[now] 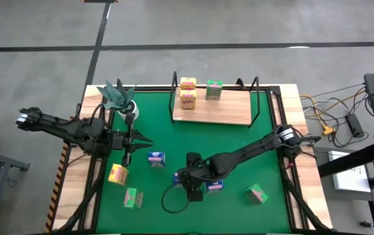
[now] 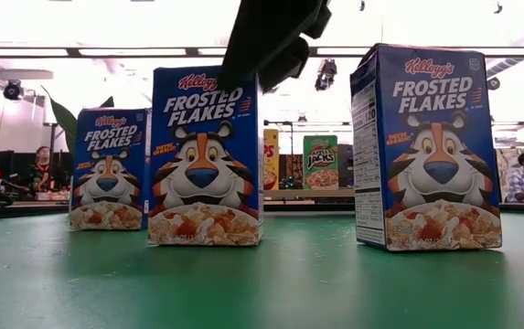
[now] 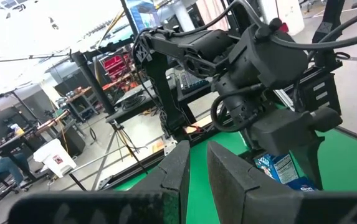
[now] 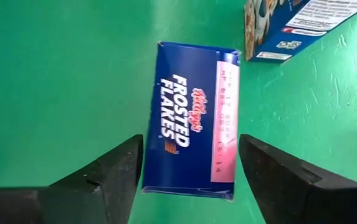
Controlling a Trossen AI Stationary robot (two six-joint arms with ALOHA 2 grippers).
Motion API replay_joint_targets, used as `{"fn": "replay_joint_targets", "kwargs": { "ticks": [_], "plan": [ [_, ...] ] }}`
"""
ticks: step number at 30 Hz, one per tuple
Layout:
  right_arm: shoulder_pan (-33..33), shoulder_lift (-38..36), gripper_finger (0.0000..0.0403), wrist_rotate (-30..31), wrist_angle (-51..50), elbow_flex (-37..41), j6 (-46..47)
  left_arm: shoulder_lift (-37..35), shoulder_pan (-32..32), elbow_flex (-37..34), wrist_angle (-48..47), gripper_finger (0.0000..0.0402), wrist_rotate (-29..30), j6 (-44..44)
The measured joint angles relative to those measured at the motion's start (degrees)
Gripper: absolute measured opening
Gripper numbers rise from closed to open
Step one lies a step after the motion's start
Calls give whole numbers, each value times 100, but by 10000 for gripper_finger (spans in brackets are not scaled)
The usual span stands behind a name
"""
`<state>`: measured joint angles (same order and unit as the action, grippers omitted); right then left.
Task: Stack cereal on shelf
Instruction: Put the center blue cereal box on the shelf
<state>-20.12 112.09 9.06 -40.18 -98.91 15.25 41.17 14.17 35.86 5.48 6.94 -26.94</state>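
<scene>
High view: the shelf [image 1: 229, 112] stands at the far side of the green mat [image 1: 160, 140] on the bench [image 1: 307, 196]; two yellow-orange cereal boxes [image 1: 187, 92] and one green Apple Jacks box [image 1: 213, 90] are already on its board. The right gripper [image 1: 194, 186] hangs over the blue Frosted Flakes boxes near the mat's front centre; one blue box [image 1: 156, 158] stands just left of it, towards the left gripper [image 1: 126, 138], which waits near the white plant pot [image 1: 129, 109]. A yellow box [image 1: 117, 174] and green boxes [image 1: 132, 198] lie apart at the front. Low view: three Frosted Flakes boxes upright; the right arm comes down above the middle box [image 2: 205, 155]. Left wrist view: left fingers [image 3: 177, 180] narrow, a thin gap, holding nothing. Right wrist view: right fingers [image 4: 117, 176] spread wide, straddling the top of the middle Frosted Flakes box [image 4: 190, 118] directly below; the top's long axis runs along the line of sight, so the fingers would close across its short width. Judgement: right arm is nearer; a straight descent then closing seems all that is needed.
</scene>
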Motion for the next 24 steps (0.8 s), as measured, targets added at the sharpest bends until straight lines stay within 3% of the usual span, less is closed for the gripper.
{"fn": "replay_joint_targets", "kwargs": {
  "ticks": [12, 24],
  "plan": [
    [0, 0, 176, -2, 2, 0, 17, 0, 0, 0, 0, 38, 0, 22],
    [2, -1, 167, -4, 8, -4, -11, 0, -2, 0, 0, 38, -2, 71]
  ]
}}
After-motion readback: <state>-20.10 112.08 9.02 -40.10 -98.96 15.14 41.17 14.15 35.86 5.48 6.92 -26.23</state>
